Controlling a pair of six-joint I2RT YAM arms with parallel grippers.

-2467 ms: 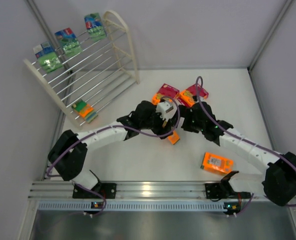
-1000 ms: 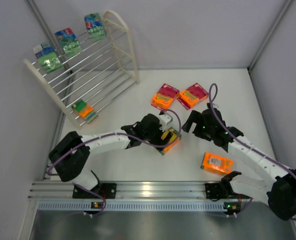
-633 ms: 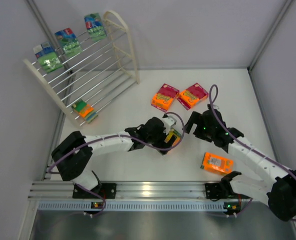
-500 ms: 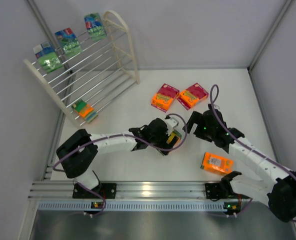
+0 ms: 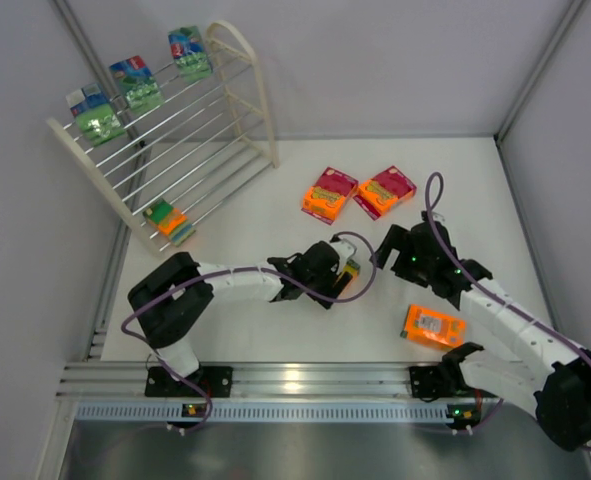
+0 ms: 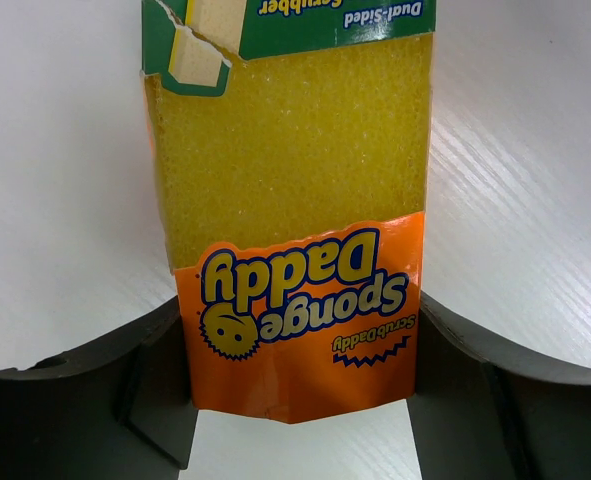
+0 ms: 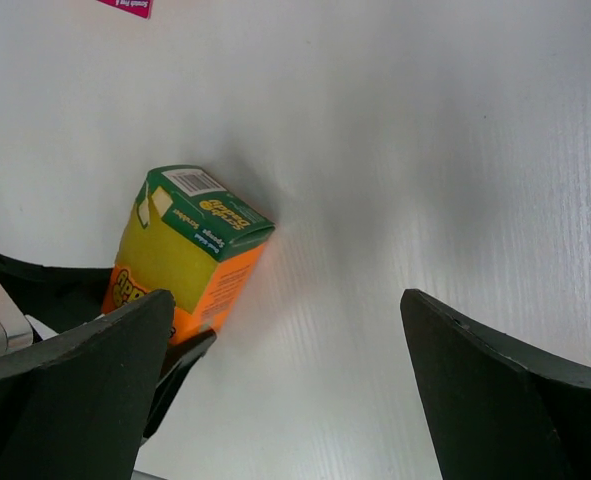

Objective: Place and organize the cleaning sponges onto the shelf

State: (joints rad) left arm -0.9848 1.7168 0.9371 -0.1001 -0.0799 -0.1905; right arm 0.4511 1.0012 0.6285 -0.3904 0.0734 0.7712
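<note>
My left gripper (image 5: 341, 272) is shut on an orange sponge pack with a green label (image 5: 350, 268), low over the table; in the left wrist view the pack (image 6: 295, 200) sits squeezed between both fingers (image 6: 145, 370). My right gripper (image 5: 383, 250) is open and empty just right of it, and sees the pack (image 7: 190, 250) in its wrist view. The cream shelf (image 5: 237, 120) stands at the far left with three green packs (image 5: 138, 85) on its top tier and one orange pack (image 5: 169, 222) on its lowest tier.
Two orange packs with magenta labels (image 5: 329, 193) (image 5: 385, 190) lie side by side beyond the grippers. Another orange pack (image 5: 435, 326) lies flat near the right arm. A ribbed aluminium rail (image 5: 295, 380) runs along the near edge; walls close both sides.
Both grippers came back from the magenta-labelled packs. The left gripper closed on the orange pack on the table and its wrist turned. The right gripper drifted slightly right and stayed open.
</note>
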